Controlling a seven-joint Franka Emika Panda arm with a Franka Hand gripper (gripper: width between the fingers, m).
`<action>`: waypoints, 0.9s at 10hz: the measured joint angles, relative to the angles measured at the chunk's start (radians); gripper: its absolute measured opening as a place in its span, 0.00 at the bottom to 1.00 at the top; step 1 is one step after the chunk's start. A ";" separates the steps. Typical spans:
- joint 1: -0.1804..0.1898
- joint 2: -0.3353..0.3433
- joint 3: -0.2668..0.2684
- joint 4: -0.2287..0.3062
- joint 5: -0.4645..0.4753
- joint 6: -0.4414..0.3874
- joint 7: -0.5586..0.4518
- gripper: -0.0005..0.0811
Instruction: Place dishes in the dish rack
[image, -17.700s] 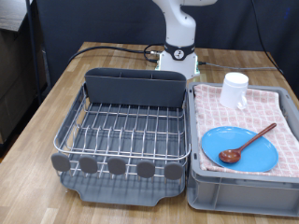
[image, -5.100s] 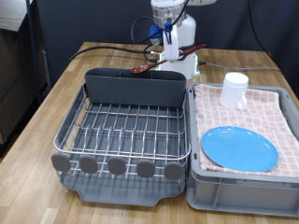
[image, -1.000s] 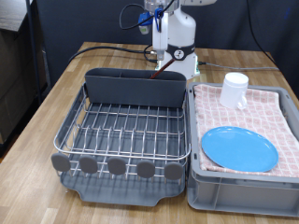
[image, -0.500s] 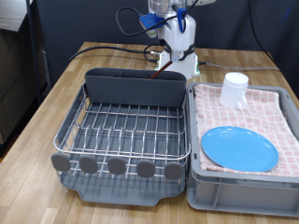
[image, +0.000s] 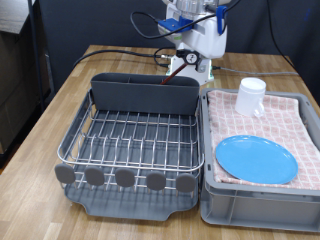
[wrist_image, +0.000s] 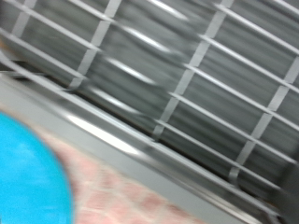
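- Swinging now: the gripper (image: 196, 14) is still above the caddy and sits high at the far end of the bench, tipped toward the crate side compared with half a second ago.
- Fingers: too far off and too blurred for me to say whether they are parted or pinched, and I see nothing carried between them.
- Nearest me, well away from the fingers, the dish rack (image: 135, 145) shows bare wire across its grid; no plate or cup stands in it.
- Beside it, the blue plate (image: 257, 159) lies flat on the pink checked cloth (image: 300, 115) in the grey crate (image: 255, 205), with nothing resting on it. The wooden spoon that lay across it earlier is gone, and its brown handle now shows in the caddy.
- Further back, the white cup (image: 251, 96) stands on the cloth, below and off to one side of the fingers.
- From the hand's own camera, blurred by motion: rack wires (wrist_image: 187, 84), a strip of cloth, and the plate's blue edge.
- My read: one dish dealt with, two waiting.
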 joint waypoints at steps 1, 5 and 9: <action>0.010 0.029 0.015 0.026 0.000 0.011 -0.005 0.99; 0.046 0.124 0.041 0.142 0.083 -0.076 0.000 0.99; 0.054 0.123 0.080 0.155 0.040 -0.046 -0.001 0.99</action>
